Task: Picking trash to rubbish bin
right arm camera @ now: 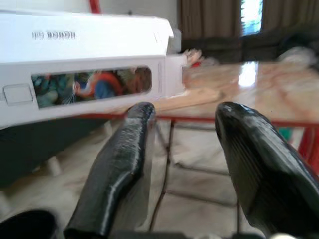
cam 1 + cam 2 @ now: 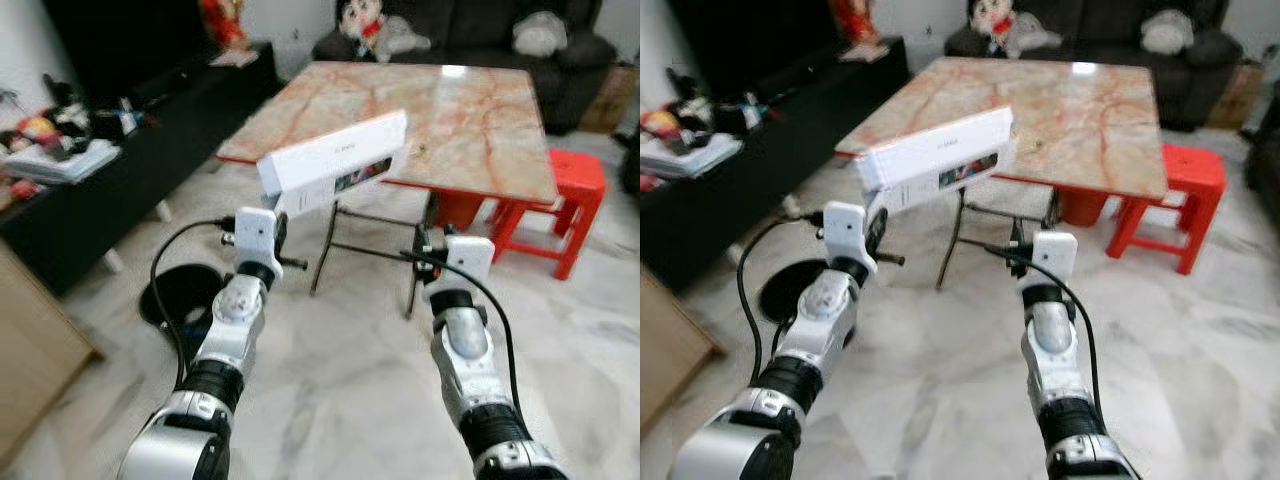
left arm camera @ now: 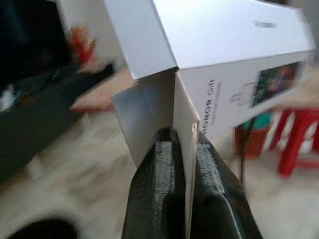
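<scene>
Marble-topped table [image 2: 470, 120] ahead, with bare pale floor [image 2: 340, 380] between it and the robot; red stool [image 2: 565, 200] tucked at the table's right corner, low dark cabinet [image 2: 90, 200] running along the left. Black round object [image 2: 185, 295], possibly the rubbish bin though too blurred to be sure, low on the floor at left, just beside and below the left arm.

White box [image 2: 335, 165] held up in the air in front of the table's near edge, long axis running crosswise, left end lower and nearer, right end tilted up toward the table. Pinched at its left end by the left claw [image 3: 184, 174], both fingers clamped on a thin open flap of the box. Right claw [image 1: 184, 149] spread wide and empty, just beneath and beside the box's right part, not touching it.

Judged next: swinging the box left and down toward the black object, the left arm already nearest. Ample open floor on that side; table edge close behind the box's raised end, cabinet front as the limit on the left. Grip on the flap alone looks slight, so a risk of the box twisting.
</scene>
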{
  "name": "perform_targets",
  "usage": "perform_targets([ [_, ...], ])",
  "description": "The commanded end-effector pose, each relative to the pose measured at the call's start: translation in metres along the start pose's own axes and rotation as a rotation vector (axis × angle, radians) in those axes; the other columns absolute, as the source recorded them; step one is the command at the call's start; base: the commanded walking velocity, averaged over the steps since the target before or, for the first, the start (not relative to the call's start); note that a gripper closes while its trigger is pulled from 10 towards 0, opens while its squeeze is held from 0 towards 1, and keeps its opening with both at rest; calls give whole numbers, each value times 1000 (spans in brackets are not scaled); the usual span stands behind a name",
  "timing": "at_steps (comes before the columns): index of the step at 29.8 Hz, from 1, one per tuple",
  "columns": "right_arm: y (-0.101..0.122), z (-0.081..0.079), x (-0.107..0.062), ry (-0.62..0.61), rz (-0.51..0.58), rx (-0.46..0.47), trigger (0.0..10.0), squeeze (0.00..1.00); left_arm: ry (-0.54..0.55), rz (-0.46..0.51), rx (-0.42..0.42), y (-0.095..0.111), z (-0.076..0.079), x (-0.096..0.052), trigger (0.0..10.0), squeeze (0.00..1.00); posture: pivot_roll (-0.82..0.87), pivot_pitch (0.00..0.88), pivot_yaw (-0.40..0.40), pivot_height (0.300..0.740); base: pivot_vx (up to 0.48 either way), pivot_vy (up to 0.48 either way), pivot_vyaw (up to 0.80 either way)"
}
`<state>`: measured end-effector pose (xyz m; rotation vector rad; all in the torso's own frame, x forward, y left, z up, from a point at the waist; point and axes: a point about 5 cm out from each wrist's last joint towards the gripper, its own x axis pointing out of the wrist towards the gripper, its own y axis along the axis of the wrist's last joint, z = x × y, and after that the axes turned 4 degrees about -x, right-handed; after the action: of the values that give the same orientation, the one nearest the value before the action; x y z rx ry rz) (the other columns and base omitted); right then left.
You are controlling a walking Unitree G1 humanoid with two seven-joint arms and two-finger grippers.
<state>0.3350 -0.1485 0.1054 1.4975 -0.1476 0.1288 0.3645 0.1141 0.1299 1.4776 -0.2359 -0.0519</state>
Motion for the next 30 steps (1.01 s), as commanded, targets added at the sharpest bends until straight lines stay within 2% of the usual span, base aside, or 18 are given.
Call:
perform_targets([
  [1,-2,2,1,-2,-17,4,10000,0,25,-61,-6,-6,-14,0,10000,0,153,0,50,740,0,0,0],
  [4,-14,4,-3,5,-80,2,10000,0,37,-115,38,-15,-24,-5,10000,0,150,0,49,740,0,0,0],
  [7,-41,7,-17,26,-224,-9,10000,0,47,-261,84,-41,-38,-20,10000,0,149,0,44,740,0,0,0],
  [10,-56,11,-28,46,-301,-28,10000,0,38,-338,115,-56,-43,-32,10000,0,143,0,41,740,0,0,0],
  [11,-69,13,-38,55,-375,-28,10000,0,22,-380,180,-65,-44,-40,10000,0,143,0,40,740,0,0,0],
  [12,-74,13,-42,62,-405,-21,10000,0,22,-402,192,-70,-45,-44,10000,0,143,0,40,740,244,0,0],
  [14,-85,15,-52,71,-470,-20,10000,0,46,-459,178,-80,-49,-53,10000,0,141,1,36,740,253,0,0],
  [15,-94,15,-62,82,-527,-15,10000,0,51,-518,188,-89,-53,-62,10000,0,141,1,36,740,255,0,0],
  [16,-94,15,-62,82,-527,-15,10000,0,51,-518,188,-89,-53,-62,10000,0,141,1,36,740,255,0,0],
  [17,-103,15,-72,76,-586,18,10000,0,55,-571,203,-98,-56,-72,10000,0,142,5,32,740,255,0,0],
  [19,-111,16,-82,75,-647,12,10000,0,56,-621,233,-106,-60,-81,10000,0,147,10,31,740,255,0,0],
  [20,-118,17,-92,69,-701,23,10000,0,74,-663,232,-113,-64,-91,10000,0,146,12,30,740,251,0,0],
  [25,-133,23,-115,53,-824,15,10000,0,105,-740,231,-125,-70,-110,10000,0,146,18,24,740,254,0,0],
  [30,-145,23,-140,45,-932,39,10000,0,158,-785,185,-134,-72,-123,10000,0,155,26,17,740,256,0,0],
])
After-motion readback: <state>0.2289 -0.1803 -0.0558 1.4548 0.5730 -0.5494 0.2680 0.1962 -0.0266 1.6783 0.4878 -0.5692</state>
